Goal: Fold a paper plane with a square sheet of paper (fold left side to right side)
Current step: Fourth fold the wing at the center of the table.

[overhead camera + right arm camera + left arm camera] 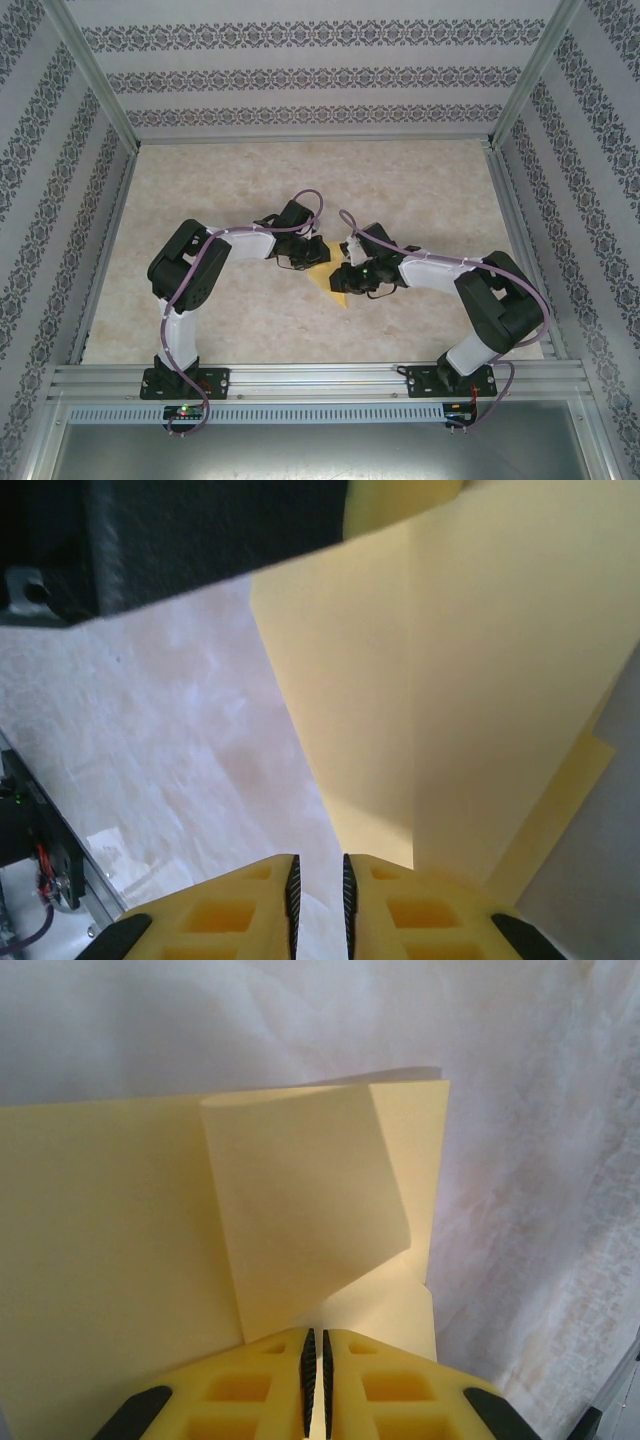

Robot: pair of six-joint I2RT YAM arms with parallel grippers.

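Observation:
The square sheet of paper (pixel 331 280) is yellow-orange and partly folded, and it lies between the two grippers at the middle of the table. In the left wrist view the paper (pixel 110 1260) has a flap (pixel 300 1210) folded over and lifted, running down into the jaws. My left gripper (pixel 316 1365) (pixel 308 256) is shut on the paper's near edge. My right gripper (pixel 318 895) (pixel 349 277) stands slightly open, with bare table showing between its fingers. The paper (pixel 480 690) rises just right of its right finger (pixel 400 900). No paper plane shape shows.
The marbled table (pixel 300 180) is walled by patterned panels and aluminium posts. A frame rail (pixel 320 380) runs along the near edge by the arm bases. The left arm's black body (pixel 200 540) hangs close in front of the right gripper. A circuit board (pixel 30 830) sits at the table edge.

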